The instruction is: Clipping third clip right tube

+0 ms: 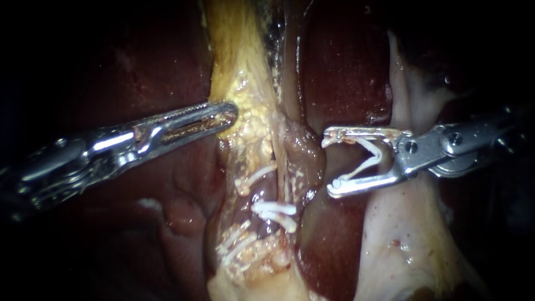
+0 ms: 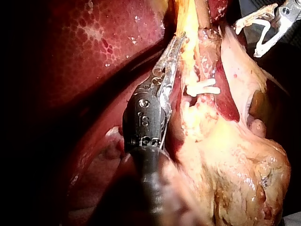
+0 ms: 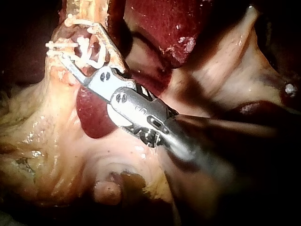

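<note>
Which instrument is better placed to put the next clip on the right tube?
Right. My right instrument carries an open clip and faces the clipped tube; my left instrument has none and lies by the yellow tissue.

Tube (image 1: 304, 153) is presenting brown-pink, though the shade is uncertain in the dim light. Left of the tube, fatty tissue (image 1: 239, 72) is showing yellow with pale granular flecks, and the set clips (image 1: 274, 209) on it are showing white. Around the tube, the liver (image 1: 345, 67) is reading dark red; the left wrist view is showing a pale honeycomb mottling on it. Right of the tube, a sheet of tissue (image 1: 401, 234) is showing cream with small red specks. The left instrument (image 1: 231, 114) is showing bright silver. The right instrument (image 1: 329, 166) is showing the same silver, its jaws gripping a white loaded clip (image 1: 365, 166).
</note>
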{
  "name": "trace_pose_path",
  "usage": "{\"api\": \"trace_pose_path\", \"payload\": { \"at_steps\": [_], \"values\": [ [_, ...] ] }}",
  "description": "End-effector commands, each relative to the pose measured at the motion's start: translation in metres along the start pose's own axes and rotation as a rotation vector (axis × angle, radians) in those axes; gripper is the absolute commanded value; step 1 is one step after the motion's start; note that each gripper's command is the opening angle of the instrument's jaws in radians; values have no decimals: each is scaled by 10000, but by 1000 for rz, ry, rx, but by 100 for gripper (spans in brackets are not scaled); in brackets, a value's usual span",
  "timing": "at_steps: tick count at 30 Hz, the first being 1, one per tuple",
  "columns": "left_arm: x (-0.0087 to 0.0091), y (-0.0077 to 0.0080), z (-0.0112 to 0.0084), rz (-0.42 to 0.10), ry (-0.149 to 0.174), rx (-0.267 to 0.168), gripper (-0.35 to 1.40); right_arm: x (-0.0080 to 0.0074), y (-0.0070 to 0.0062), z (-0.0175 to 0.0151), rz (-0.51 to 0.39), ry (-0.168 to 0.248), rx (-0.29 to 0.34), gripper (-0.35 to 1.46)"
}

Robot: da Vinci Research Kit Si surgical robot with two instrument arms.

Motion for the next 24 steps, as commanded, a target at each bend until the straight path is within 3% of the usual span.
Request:
{"api": "trace_pose_path", "payload": {
  "at_steps": [1, 3, 8, 11, 16, 24],
  "values": [
    [-2, 0, -2, 0, 0, 1, -35, -2, -1, 1, -1, 0, 3, 60],
    [-5, 0, -7, -2, 3, 4, -35, -8, -4, 6, 12, 1, 9, 60],
    [-25, 1, -35, -11, -1, -2, -35, -38, -13, 31, 281, -8, 44, 60],
    [-36, 0, -58, -17, -18, -7, -35, -54, -12, 47, 355, -12, 55, 60],
    [-42, -3, -88, -22, -34, -6, -35, -81, -2, 67, 467, -36, 44, 60],
    [-44, -19, -103, -33, -42, -6, -35, -103, 23, 90, 558, -57, 21, 60]
  ]
}}
